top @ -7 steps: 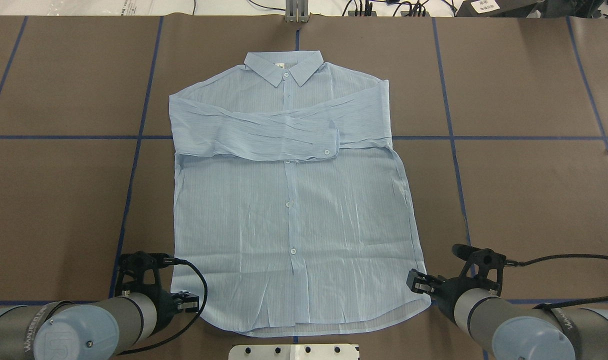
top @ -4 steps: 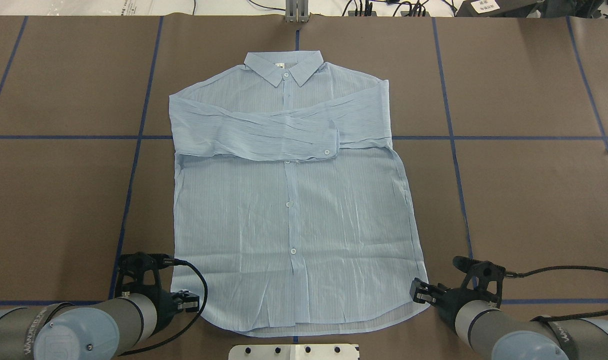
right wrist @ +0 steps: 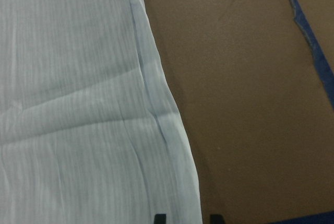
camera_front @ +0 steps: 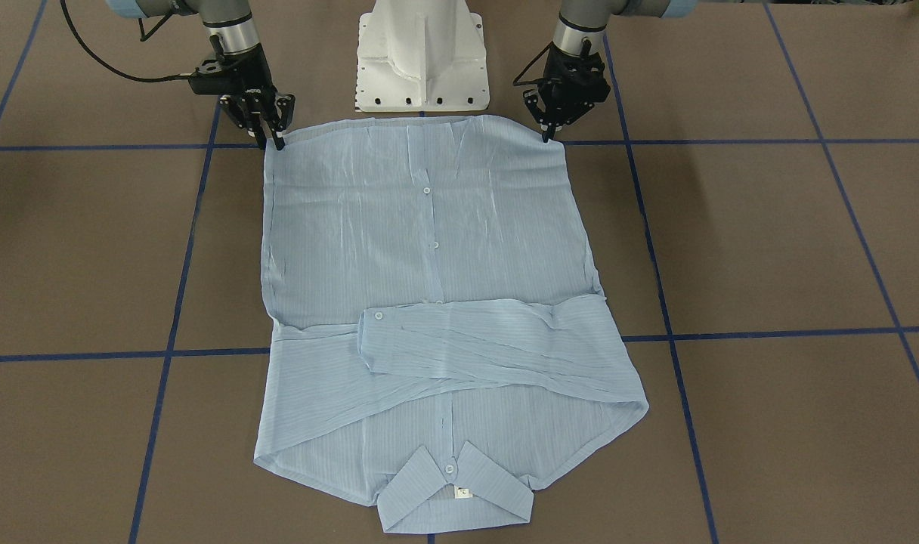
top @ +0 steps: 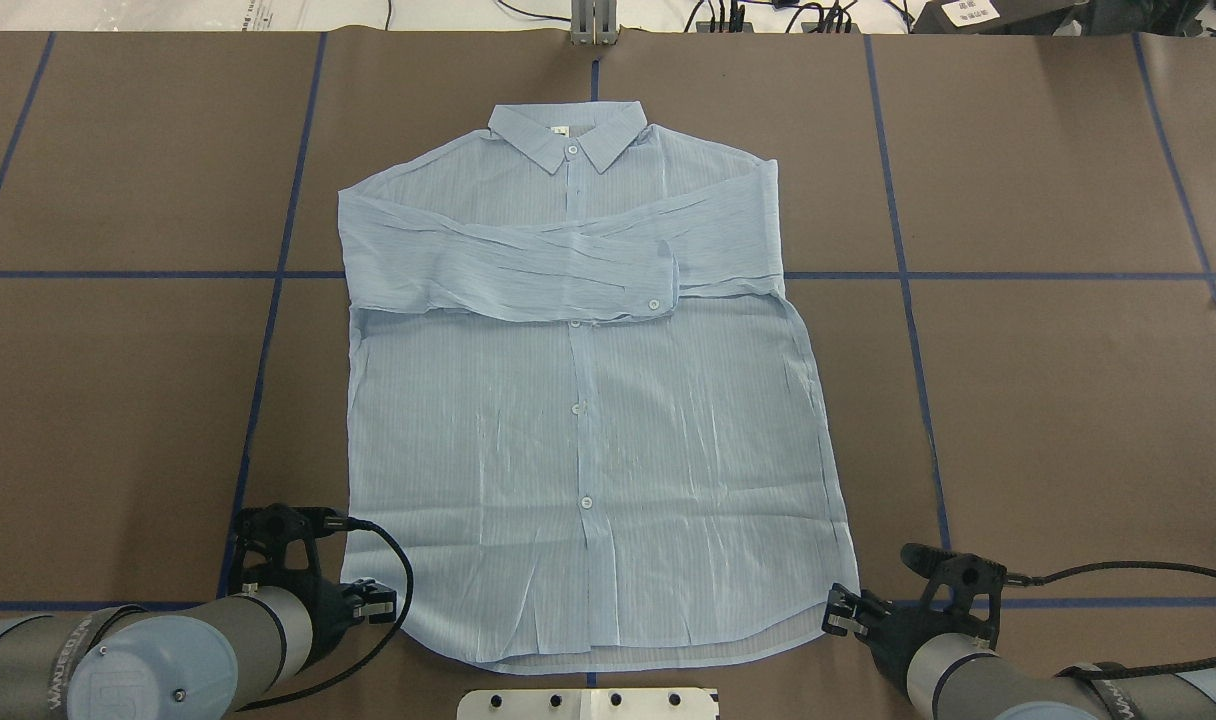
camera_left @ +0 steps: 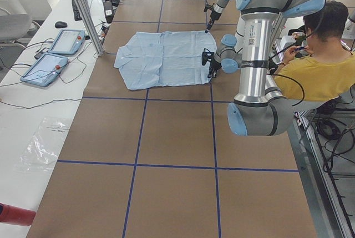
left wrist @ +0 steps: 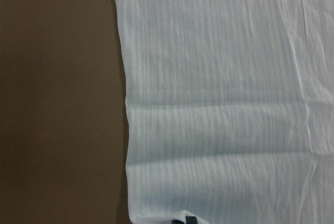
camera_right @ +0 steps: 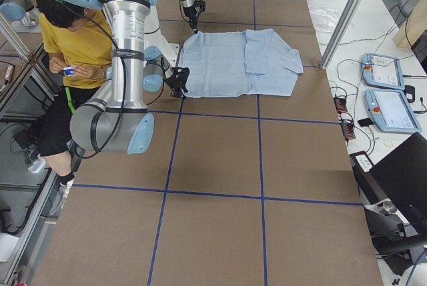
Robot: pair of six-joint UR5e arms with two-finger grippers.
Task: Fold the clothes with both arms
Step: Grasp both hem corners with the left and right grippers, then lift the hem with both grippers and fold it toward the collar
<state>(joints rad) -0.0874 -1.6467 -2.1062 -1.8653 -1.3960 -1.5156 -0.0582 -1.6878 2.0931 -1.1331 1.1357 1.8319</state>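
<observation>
Noted a pale-blue shirt, finely striped, with small white buttons and a white neck label. Found the table brown, gridded by blue tape lines. Saw silver-grey left arm and right arm, joint caps light blue, left gripper and right gripper black. Spotted a white pedestal base.

You have the left tool pointing down and held low, and its jaws are closed. The right tool is equally low, pointing down, its two fingers apart.
</observation>
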